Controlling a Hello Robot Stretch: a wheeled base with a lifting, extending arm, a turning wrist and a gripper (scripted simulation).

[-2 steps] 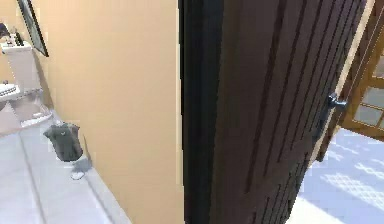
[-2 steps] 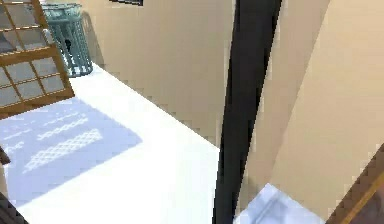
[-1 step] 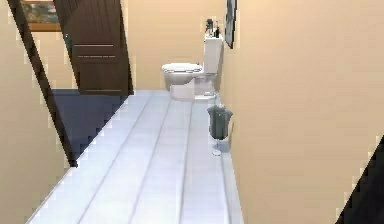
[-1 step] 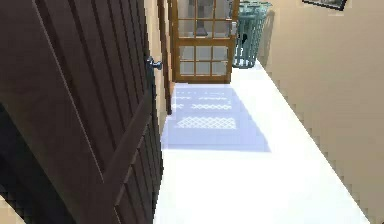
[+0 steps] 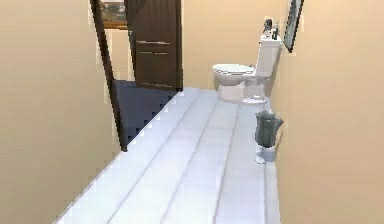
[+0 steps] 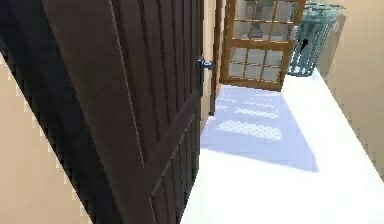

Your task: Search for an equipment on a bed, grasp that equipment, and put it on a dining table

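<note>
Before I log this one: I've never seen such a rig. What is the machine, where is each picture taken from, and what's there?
It is a wheeled robot with one extending arm and a two-finger gripper, in a simulated house. One camera looks ahead and slightly down: pale floor, a white toilet, a small grey bin, a dark panelled door. The other looks out to the arm's side: a near dark door, a glazed wooden door, a wire basket. It looks like a bathroom, so the bed is probably elsewhere.
</note>
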